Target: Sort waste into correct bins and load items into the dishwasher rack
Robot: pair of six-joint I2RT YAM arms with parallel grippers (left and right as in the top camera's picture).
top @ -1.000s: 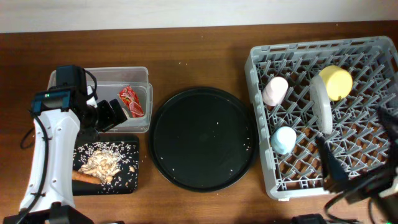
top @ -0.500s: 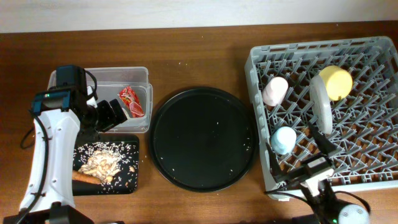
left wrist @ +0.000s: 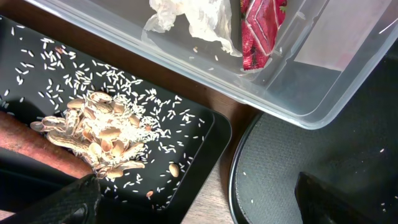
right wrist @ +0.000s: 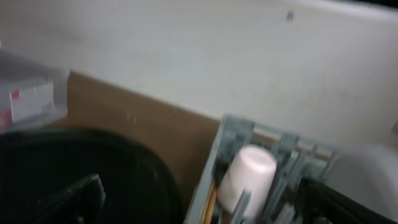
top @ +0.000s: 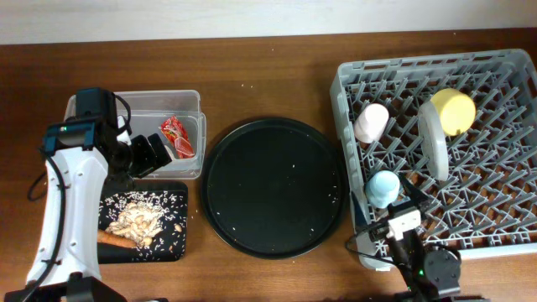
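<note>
Left gripper (top: 159,152): jaws spread wide, nothing held; positioned over the near edge of the clear tub (top: 191,101), just far of the small black tray (top: 178,245); the tips of both fingers are seen at the bottom of the left wrist view, well apart

Right gripper (top: 393,216): jaws also released, nothing seen between them; located at the near-left corner of the dishwasher rack (top: 503,226), just near of the blue cup (top: 383,187); the right wrist view is blurred, contact with the rack cannot be told

Waste: red snack wrapper (top: 177,136) and crumpled white tissue (left wrist: 193,18) are lying inside the clear tub, side by side; pale food grains (top: 143,201) are scattered and heaped in the small black tray; the carrot (top: 113,240) is laid along the near-left side of that tray, touching the heap; a few grains are left on the large round black tray (top: 277,186) in the middle of the table (top: 277,67)

Items: all are seated in the rack; pink cup (top: 371,122) is upside down at the far left; the blue cup sits near of it on the left edge; the yellow bowl (top: 454,111) is tilted at the far middle; the pale plate (top: 433,141) is stood on edge between pegs, just beside the bowl
</note>
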